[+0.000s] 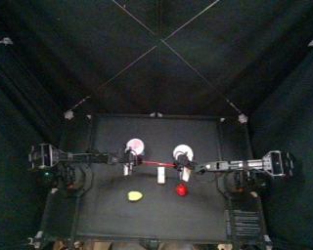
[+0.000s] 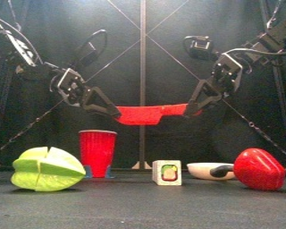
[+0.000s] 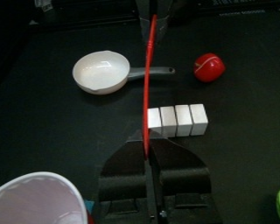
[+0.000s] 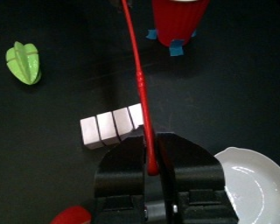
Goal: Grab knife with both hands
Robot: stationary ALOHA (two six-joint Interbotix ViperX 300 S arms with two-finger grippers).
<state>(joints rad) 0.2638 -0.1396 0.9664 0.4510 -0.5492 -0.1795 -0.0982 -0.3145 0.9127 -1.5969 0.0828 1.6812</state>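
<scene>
We find the thin red flat-bladed plastic knife [image 2: 152, 114] lifted clear of the black counter [image 2: 143, 207], spanning between the two arms. In the front view the left fingers [image 2: 106, 106] clench one end at 3 o'clock of the knife and the right fingers [image 2: 196, 104] clench the other at 9 o'clock. Both wrist views confirm this: each pair of fingers is pinched tight on the knife, which runs straight away toward the opposite arm.

The knife stays straight at mid-span, so we judge it light and stiff, probably thin plastic. It appears smooth and narrow, hence liable to twist or slip if either grip eases. Holds at the extreme ends, as now, seem sound; pulling the arms apart could bend it or tear it free.

Below on the counter stand a red plastic cup [image 2: 97, 153], a yellow-green lobed fruit [image 2: 46, 169], a row of four small white blocks [image 2: 167, 173], a white ladle-like bowl [image 2: 210, 170] and a red pepper-shaped lump [image 2: 260, 169], all well clear of the knife.
</scene>
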